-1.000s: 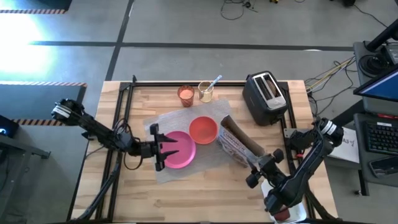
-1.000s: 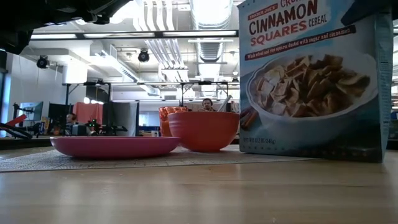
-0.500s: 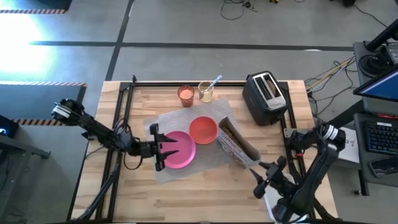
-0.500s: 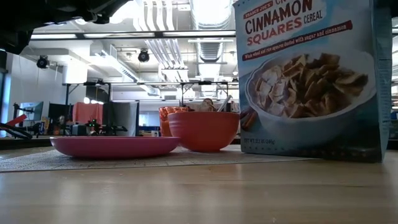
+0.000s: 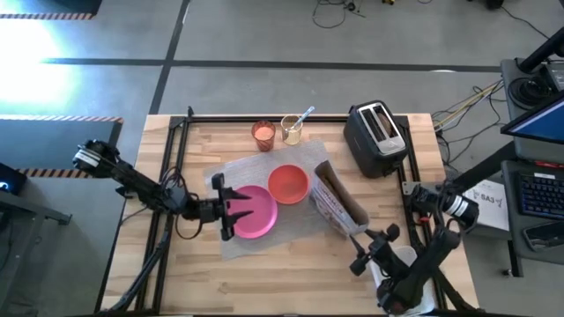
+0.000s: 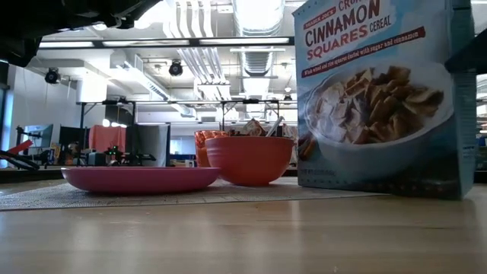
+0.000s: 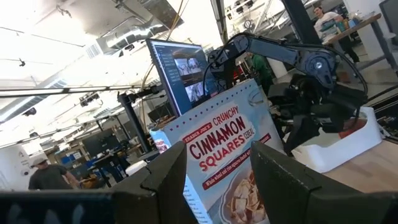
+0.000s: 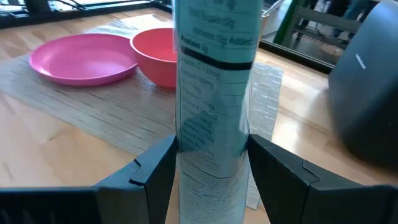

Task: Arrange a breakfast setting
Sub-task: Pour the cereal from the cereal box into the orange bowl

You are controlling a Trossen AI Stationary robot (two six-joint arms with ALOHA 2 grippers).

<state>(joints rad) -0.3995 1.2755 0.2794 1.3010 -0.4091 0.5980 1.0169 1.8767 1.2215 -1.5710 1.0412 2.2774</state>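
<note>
A blue cereal box (image 5: pixel 337 201) stands upright at the mat's right edge, its top open, with my right gripper (image 5: pixel 370 245) shut on it from the near right. The pink plate (image 5: pixel 257 213) and the orange-red bowl (image 5: pixel 287 184) rest on the grey mat (image 5: pixel 264 248). My left gripper (image 5: pixel 231 211) hovers open well above the plate's left rim; in its wrist view nothing lies between the fingers (image 7: pixel 168 180). The small orange cup (image 5: pixel 263 134) stands beyond the mat, beside a glass with a spoon (image 5: pixel 293 129). Toast is out of view. My right gripper pinches the cereal box between its two fingers, one on each broad face, just behind the narrow side panel (image 8: pixel 188 169) that faces it. The fingers come from the table's near right, slanting slightly down. The box stands upright, slightly tilted; whether its base (image 6: pixel 380 190) touches the table I cannot tell.
A black toaster (image 5: pixel 377 136) stands at the far right of the table. A white container (image 5: pixel 404 262) sits at the near right by my right arm. Bare wood lies along the near edge (image 5: pixel 282 286) and at the far left.
My right gripper has sunk and shifted a little toward the near edge, keeping its hold on the cereal box. The box has tipped from leaning to nearly upright and has shifted slightly sideways in the low view.
</note>
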